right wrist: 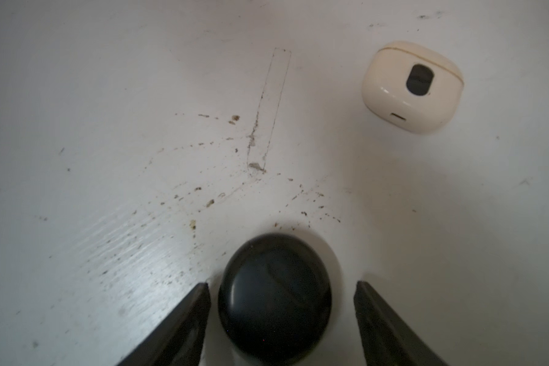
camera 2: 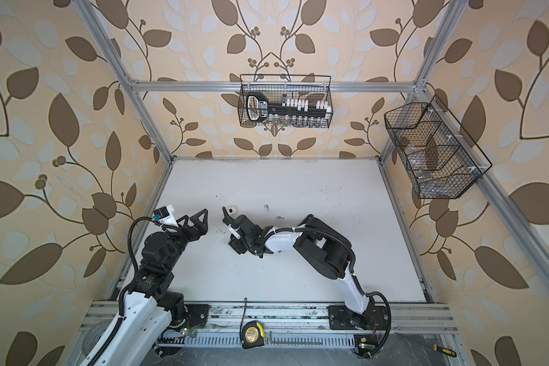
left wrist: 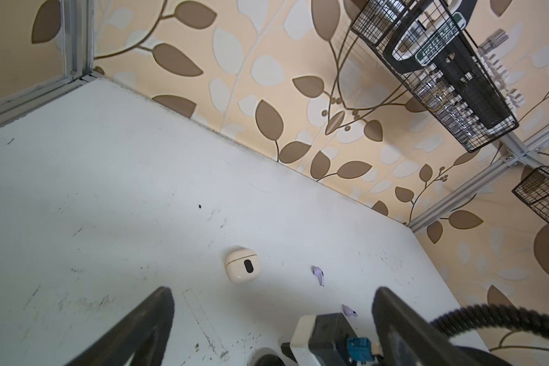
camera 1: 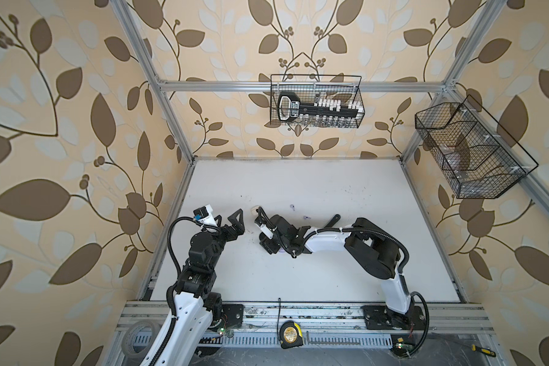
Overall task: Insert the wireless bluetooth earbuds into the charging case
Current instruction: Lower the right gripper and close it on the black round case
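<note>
Two pale lilac earbuds (camera 1: 291,207) (camera 1: 305,217) lie apart on the white table; the left wrist view shows them too (left wrist: 319,275) (left wrist: 349,311). A closed cream charging case (camera 1: 255,209) (right wrist: 412,85) lies just left of them. A closed round black case (right wrist: 274,298) sits on the table between the fingers of my right gripper (right wrist: 282,285). The jaws are open around it, with a clear gap on one side. My left gripper (camera 1: 240,223) (left wrist: 271,294) hovers wide open and empty, left of the cream case.
A dark tool (camera 1: 333,219) lies behind the right forearm. Wire baskets hang on the back wall (camera 1: 316,101) and the right frame (camera 1: 469,152). A tape measure (camera 1: 290,337) and a tape roll (camera 1: 137,342) sit by the front rail.
</note>
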Motion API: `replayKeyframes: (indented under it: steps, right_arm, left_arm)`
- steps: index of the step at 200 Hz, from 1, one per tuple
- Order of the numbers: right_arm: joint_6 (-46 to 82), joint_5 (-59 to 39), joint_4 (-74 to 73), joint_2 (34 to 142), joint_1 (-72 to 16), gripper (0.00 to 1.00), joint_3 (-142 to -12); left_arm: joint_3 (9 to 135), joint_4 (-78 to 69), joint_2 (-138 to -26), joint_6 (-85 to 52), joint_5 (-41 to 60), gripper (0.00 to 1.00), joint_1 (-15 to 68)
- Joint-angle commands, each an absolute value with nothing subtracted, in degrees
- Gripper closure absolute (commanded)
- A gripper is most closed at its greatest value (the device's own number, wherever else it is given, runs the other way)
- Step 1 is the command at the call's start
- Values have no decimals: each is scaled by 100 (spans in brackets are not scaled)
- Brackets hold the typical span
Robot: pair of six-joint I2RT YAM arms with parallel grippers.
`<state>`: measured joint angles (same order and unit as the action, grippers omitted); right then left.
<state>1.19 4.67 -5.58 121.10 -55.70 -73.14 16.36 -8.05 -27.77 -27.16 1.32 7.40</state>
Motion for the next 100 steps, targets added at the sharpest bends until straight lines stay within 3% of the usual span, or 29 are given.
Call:
replayKeyframes:
  steps: [1, 100]
  right_arm:
    - [-48, 103, -370, 12380, -5577, 26, -7531]
    - [26, 61, -539, 12105, -5851, 30, -7138]
  left_arm:
    - [1600, -931, -2777, -2681, -2, 1, 677]
    - [1586, -923, -2760, -2681, -46, 1, 677]
